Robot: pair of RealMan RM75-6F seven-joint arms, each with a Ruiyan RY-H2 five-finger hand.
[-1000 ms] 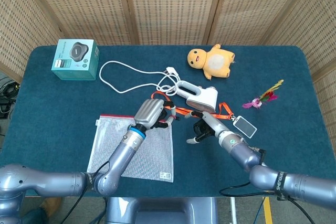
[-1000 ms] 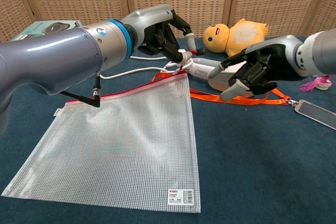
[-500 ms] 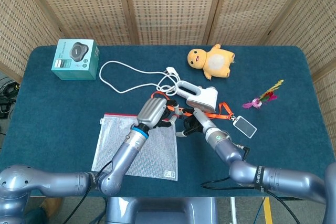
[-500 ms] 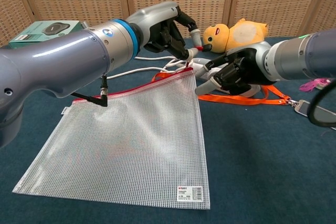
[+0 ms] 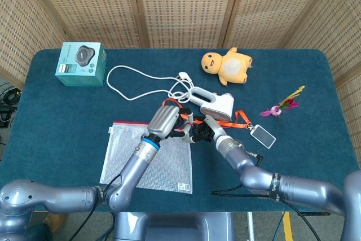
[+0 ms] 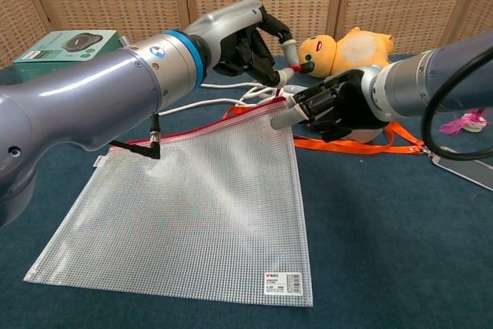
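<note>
A clear mesh zip bag (image 6: 192,206) with a red zipper edge lies flat on the blue table, its far right corner raised. My left hand (image 6: 250,48) grips that raised corner; it shows in the head view too, left hand (image 5: 166,121) over the bag (image 5: 152,159). My right hand (image 6: 331,105) has come in from the right with its fingers curled, one pale fingertip (image 6: 279,119) touching the same corner. Whether it pinches the bag is hidden. In the head view the right hand (image 5: 203,131) sits right against the left.
An orange lanyard (image 6: 362,146) with a badge (image 5: 263,136) runs under the right hand. Behind it lie a white handheld device (image 5: 214,103) and a white cable (image 5: 127,77). A yellow plush (image 5: 228,65), a teal box (image 5: 82,63) and a small flower (image 5: 285,105) stand farther off.
The right hand has moved left from the lanyard to the bag's raised corner. The left hand has drawn the bag a little to the right.
</note>
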